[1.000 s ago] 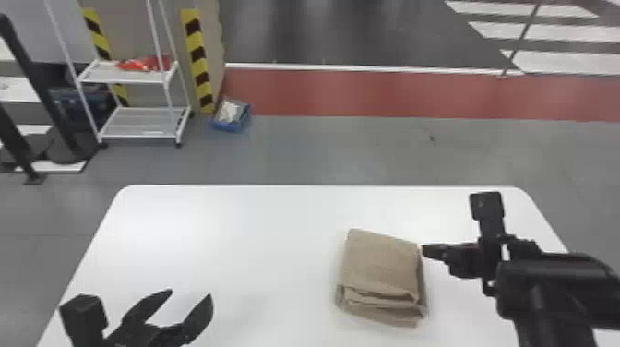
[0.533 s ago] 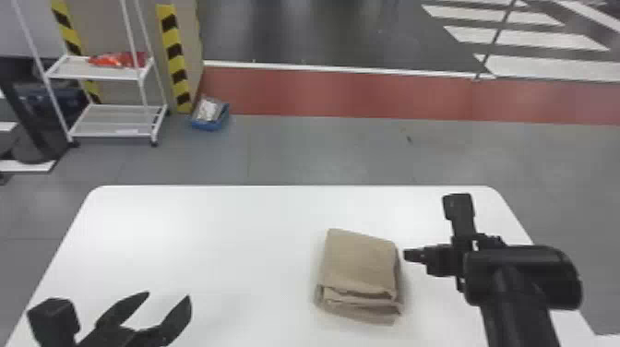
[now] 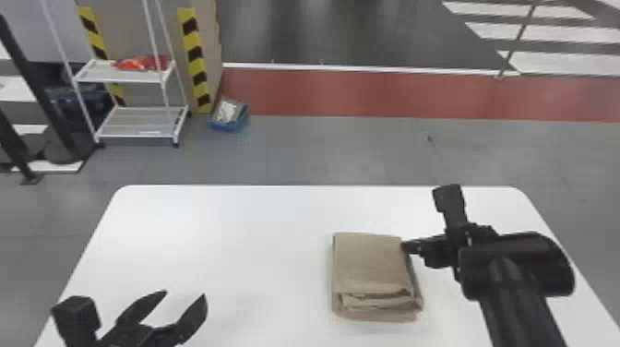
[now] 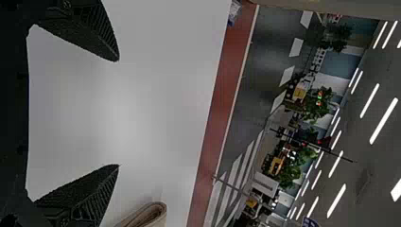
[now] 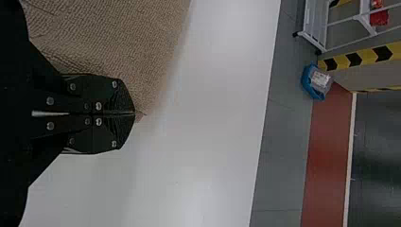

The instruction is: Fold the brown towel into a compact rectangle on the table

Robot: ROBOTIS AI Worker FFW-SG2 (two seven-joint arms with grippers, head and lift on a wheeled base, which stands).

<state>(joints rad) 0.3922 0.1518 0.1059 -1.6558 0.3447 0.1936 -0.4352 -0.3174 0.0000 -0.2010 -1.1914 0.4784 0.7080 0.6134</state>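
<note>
On the white table, R of centre in the head view, lies the brown towel, folded into a compact stack, layers showing at its near edge. The R gripper is at the towel's far R corner, fingers together; can't tell if cloth is pinched btwn them. The R arm blocks part of the table beside it. The L gripper, near L, is spread wide.

Bkgd: white rack w/ red item, yellow-black striping, blue bin w/ pale packet, print too small to read.
</note>
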